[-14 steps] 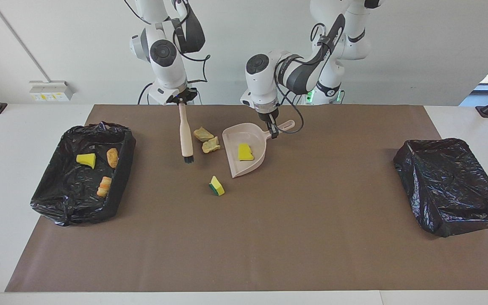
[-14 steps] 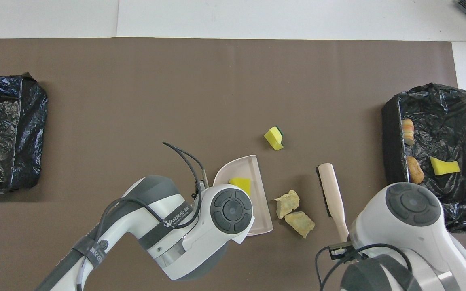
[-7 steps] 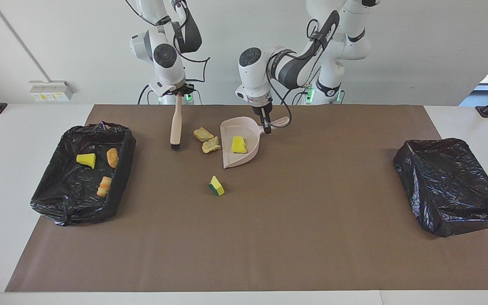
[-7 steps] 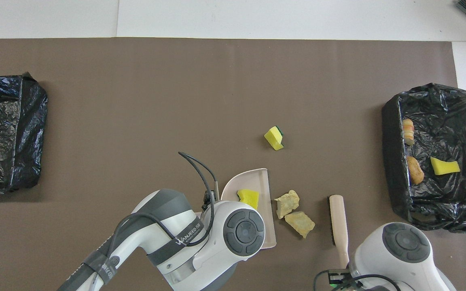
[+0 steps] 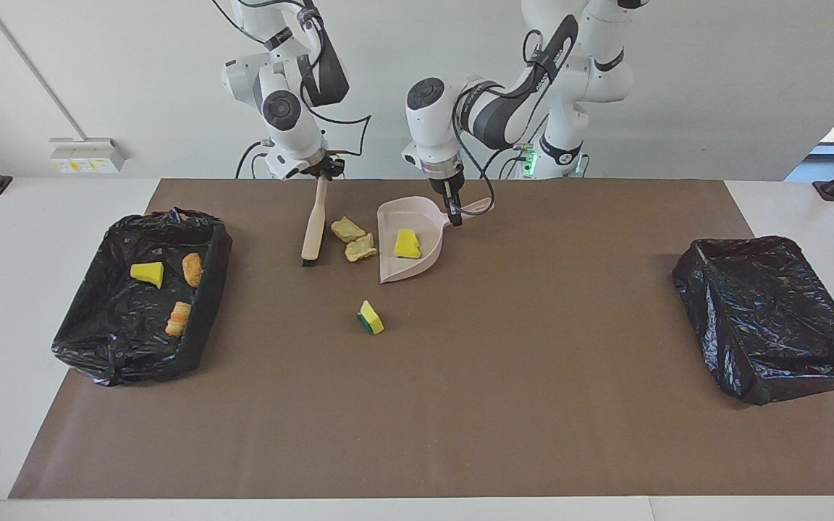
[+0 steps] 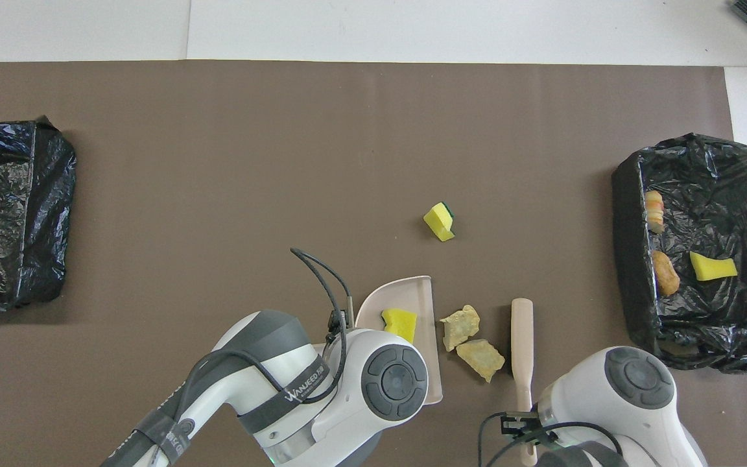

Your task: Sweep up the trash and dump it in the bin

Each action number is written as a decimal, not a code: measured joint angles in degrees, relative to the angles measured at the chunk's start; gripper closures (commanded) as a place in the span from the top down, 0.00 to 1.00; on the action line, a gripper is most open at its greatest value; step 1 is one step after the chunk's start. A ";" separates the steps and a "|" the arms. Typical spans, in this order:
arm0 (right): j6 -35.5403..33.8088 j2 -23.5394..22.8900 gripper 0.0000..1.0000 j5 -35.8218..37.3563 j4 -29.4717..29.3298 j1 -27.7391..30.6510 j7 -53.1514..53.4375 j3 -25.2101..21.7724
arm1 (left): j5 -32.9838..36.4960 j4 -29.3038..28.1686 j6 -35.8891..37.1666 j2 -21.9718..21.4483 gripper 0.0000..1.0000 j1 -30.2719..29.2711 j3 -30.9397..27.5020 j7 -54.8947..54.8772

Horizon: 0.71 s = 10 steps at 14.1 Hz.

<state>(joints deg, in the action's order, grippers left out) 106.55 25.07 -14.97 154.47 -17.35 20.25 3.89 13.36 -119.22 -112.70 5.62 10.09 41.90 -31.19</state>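
Beside dustpan (image 5: pixel 408 246): left gripper (image 5: pixel 455 215) clamps its handle, right gripper (image 5: pixel 324 172) clamps brush (image 5: pixel 313 230). One yellow scrap (image 5: pixel 407 244) inside dustpan, two beige chunks (image 5: pixel 354 239) between brush and dustpan, sponge bit (image 5: pixel 370 318) farther from robots.

Table cover (image 5: pixel 460 405): matt brown paper, smooth. Bin liners (image 5: pixel 772 318) (image 5: pixel 135 318): glossy black plastic film, crinkled. Dustpan (image 5: pixel 428 239): smooth pale pink plastic. Brush (image 5: pixel 313 230): beige, smooth handle, dark bristles. Trash (image 5: pixel 370 318): porous yellow sponge bits; beige chunks (image 5: pixel 354 239), rough, lumpy. Arm shells: glossy white plastic.
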 measured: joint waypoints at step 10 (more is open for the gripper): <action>4.68 -9.44 0.00 -21.02 -8.32 -5.80 -3.93 0.21 | -0.07 -0.06 -0.15 -0.02 0.00 -0.08 -0.04 -0.01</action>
<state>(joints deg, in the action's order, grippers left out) 111.23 15.63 -35.98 146.15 -23.15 16.31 4.10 13.29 -119.28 -112.85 5.60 10.00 41.86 -31.20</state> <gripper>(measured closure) 0.731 0.678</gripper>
